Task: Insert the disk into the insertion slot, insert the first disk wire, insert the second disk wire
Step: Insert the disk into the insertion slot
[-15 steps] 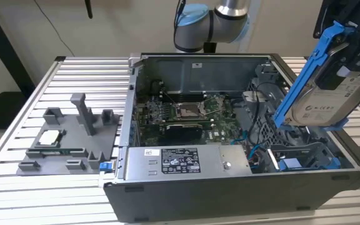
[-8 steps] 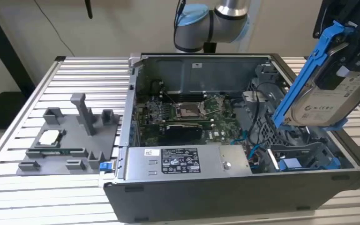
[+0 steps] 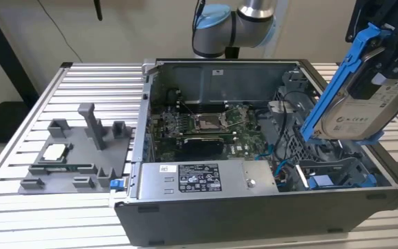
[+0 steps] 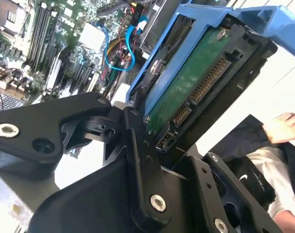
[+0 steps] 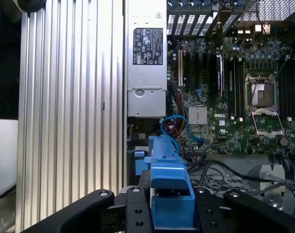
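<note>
gripper (image 5: 171,213) clamped on disk (image 3: 364,111) | tilted over bay corner of case (image 3: 254,218) | watch: that tilt may jam your insertion

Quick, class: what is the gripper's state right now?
The gripper: shut on the disk, holding it tilted above the open computer case.

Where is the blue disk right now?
On the exterior view's right, the disk hangs tilted in the gripper, above that end of the open computer case.
</note>
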Controlling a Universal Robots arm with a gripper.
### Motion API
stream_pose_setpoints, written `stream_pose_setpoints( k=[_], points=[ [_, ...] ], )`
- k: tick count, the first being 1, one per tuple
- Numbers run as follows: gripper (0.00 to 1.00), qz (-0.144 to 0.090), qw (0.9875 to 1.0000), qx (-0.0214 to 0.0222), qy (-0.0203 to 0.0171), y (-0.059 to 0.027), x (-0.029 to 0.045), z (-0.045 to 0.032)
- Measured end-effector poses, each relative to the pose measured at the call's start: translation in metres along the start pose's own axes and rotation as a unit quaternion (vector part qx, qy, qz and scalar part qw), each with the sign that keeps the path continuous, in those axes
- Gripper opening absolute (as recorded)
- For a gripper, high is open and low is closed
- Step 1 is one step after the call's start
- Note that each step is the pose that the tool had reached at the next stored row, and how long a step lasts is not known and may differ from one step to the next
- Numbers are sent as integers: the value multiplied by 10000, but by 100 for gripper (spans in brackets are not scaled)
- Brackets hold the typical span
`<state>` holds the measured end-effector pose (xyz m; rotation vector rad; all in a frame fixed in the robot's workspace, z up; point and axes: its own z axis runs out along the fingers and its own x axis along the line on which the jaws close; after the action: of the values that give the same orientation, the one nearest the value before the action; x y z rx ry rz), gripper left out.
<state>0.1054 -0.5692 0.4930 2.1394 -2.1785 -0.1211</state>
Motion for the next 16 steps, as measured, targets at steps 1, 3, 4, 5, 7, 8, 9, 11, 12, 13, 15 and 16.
stream_pose_setpoints(
  k=[1,3,4,5,7,8,9,11,12,13,15,16],
  points=[
    [33,0,10000,-3,0,0,0,0],
    [33,0,10000,-4,1,0,0,1],
    [33,0,10000,-4,0,-1,0,5],
    [33,0,10000,-4,0,-1,0,10],
    [33,-1,10000,0,-7,-3,0,22],
    [33,-2,10000,3,-18,-4,1,28],
    [33,-5,10000,4,-42,-4,1,32],
    [33,-8,10000,12,-72,-4,0,42],
    [33,-8,10000,37,-73,-5,0,51],
    [33,-9,10000,66,-75,-7,0,59],
    [33,-10,9999,133,-79,-9,0,75],
    [33,-10,9998,166,-80,-10,0,84]
  ],
)
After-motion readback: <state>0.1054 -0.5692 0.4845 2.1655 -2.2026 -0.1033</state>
